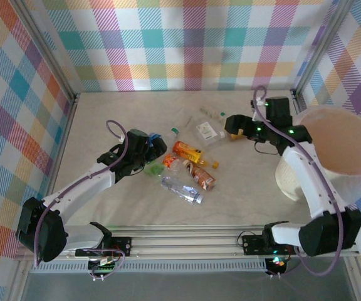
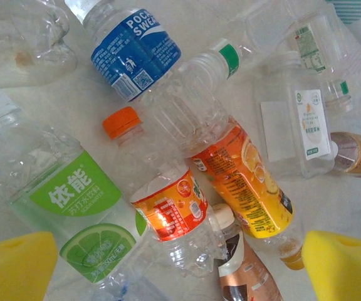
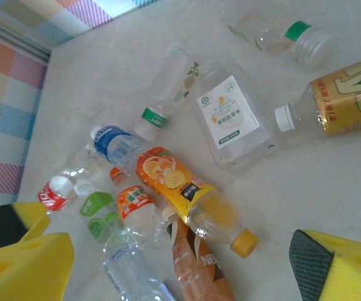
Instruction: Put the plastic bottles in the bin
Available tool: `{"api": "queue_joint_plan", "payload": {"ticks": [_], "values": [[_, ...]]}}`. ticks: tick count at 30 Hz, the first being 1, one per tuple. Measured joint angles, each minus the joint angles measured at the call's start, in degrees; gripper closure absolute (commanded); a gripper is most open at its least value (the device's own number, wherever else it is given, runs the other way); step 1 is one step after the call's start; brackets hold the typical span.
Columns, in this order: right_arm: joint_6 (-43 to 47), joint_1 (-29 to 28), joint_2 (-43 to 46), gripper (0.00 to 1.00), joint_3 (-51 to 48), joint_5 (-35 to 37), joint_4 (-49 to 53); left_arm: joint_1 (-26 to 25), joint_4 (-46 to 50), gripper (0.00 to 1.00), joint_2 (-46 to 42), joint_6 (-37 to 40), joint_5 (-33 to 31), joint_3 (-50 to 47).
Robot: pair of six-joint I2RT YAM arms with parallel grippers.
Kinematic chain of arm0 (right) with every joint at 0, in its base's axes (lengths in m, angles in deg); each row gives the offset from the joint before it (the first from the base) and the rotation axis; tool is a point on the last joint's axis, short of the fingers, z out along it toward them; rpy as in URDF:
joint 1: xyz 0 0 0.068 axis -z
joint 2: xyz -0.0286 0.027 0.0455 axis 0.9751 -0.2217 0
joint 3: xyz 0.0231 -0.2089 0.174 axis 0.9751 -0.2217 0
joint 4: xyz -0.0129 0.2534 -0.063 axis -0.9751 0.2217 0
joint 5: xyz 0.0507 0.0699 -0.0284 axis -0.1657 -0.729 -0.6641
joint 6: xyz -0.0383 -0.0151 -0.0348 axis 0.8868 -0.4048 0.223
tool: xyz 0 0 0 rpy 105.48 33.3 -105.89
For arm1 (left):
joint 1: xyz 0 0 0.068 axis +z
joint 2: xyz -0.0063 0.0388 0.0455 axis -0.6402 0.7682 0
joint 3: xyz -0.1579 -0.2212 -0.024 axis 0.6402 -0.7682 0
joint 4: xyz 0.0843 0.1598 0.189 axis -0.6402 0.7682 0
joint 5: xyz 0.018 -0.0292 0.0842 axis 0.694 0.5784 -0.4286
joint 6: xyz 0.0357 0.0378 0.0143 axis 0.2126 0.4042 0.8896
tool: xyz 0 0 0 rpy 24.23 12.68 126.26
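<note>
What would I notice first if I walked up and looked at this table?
Probably the jumble of small crushed clear plastic bottles with bright orange, green and blue labels, lying in the middle of the pale table. Next comes the big round translucent white plastic bin at the table's right edge. The left arm's yellow-padded claw hangs open over the pile.
</note>
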Motion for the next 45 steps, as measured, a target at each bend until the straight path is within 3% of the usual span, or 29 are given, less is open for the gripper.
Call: {"api": "queue_joint_plan", "payload": {"ticks": [12,24,31,40,45], "values": [[-14.5,-4.0,-18.5,0.00,0.8,19.3,-8.1,0.0,0.3,0.00,-3.5,-1.3,-1.9,-4.0],[-46.4,-4.3,-36.4,0.00,17.1,40.3,4.0,0.1,0.6,0.00,-5.8,-1.0,-3.4,-5.6],[-55.3,-2.5,-47.2,0.00,26.8,43.0,9.7,0.1,3.3,0.00,-9.8,0.3,-5.3,-5.9],[-55.6,0.6,-54.7,0.00,33.8,44.5,12.0,0.7,5.8,0.00,-14.9,1.8,-8.5,-6.2],[-54.7,1.8,-57.1,0.01,34.4,41.8,11.7,0.7,3.1,0.00,-15.3,5.5,-4.3,-7.3]]}}
